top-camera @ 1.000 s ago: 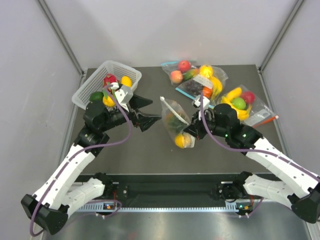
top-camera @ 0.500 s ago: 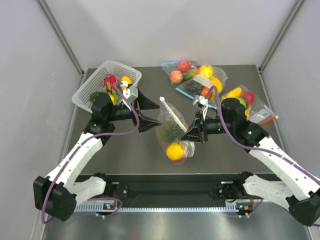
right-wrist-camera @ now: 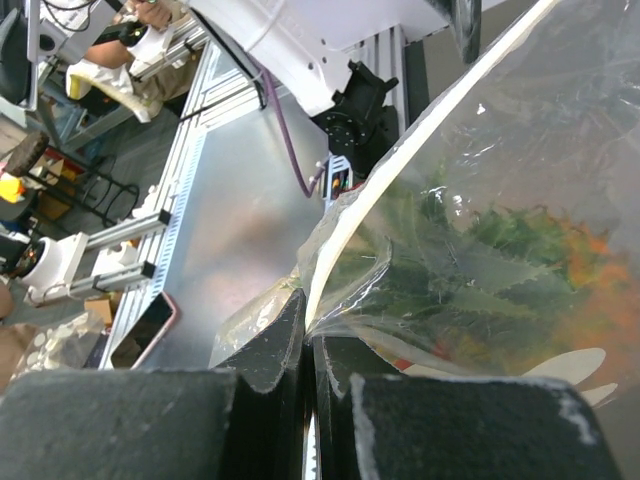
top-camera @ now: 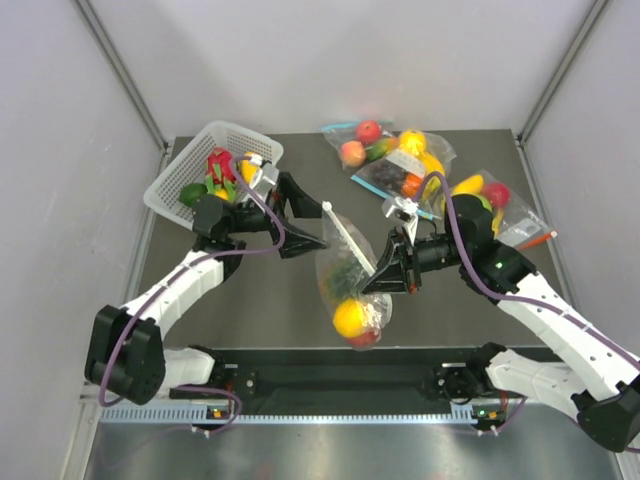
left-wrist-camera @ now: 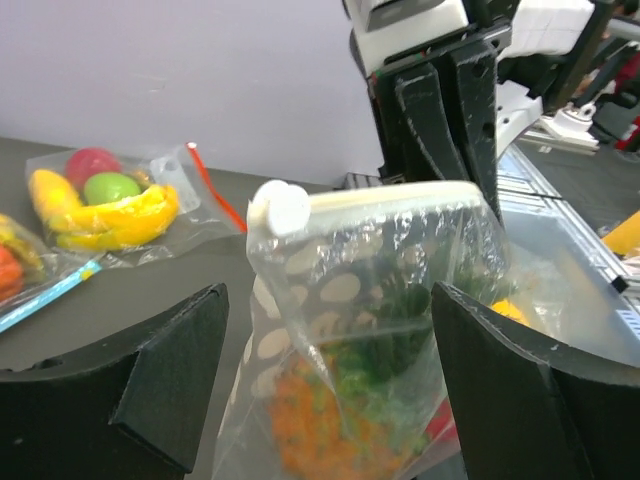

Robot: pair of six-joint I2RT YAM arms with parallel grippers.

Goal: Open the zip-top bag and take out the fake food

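Fig.: zip-top bag [top-camera: 350,280] hangs mid-table, fake food [top-camera: 350,317] sagging toward 6 o'clock | right gripper [top-camera: 372,280] clamped on its 3 o'clock edge | left gripper [top-camera: 314,224] spread wide at 10 o'clock, holding nothing | risk: single-edge pinch may slip under the load, dropping it.

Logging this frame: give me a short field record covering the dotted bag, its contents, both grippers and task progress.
bag: clear plastic zip-top bag with white dots, hanging from the right gripper; zip strip looks shut
contents: plastic toy fruits inside, low in the bag
right gripper: shut on the bag's top edge
left gripper: open, fingers either side of the bag's white end tab, not gripping
progress: bag unopened, nothing removed
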